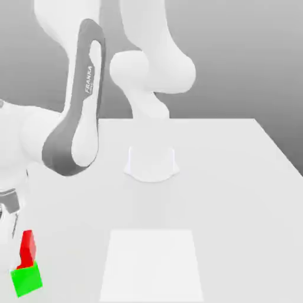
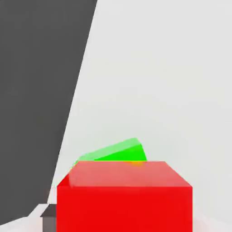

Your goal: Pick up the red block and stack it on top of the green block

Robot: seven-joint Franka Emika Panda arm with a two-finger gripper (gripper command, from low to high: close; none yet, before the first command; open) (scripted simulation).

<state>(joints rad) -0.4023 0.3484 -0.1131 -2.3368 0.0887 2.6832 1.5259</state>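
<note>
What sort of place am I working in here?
Most likely a simulated robot test bench: a plain pale table, a flat grey backdrop, and glossy red and green cubes.

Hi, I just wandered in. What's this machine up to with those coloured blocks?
A white and grey robot arm is stacking blocks. Its end is down at a small, bright red cube, which is at the top of a small, bright green cube. The two are turned at different angles, so their edges don't line up. I can't tell whether the arm is holding the red one or the green one already bears its weight.
</note>
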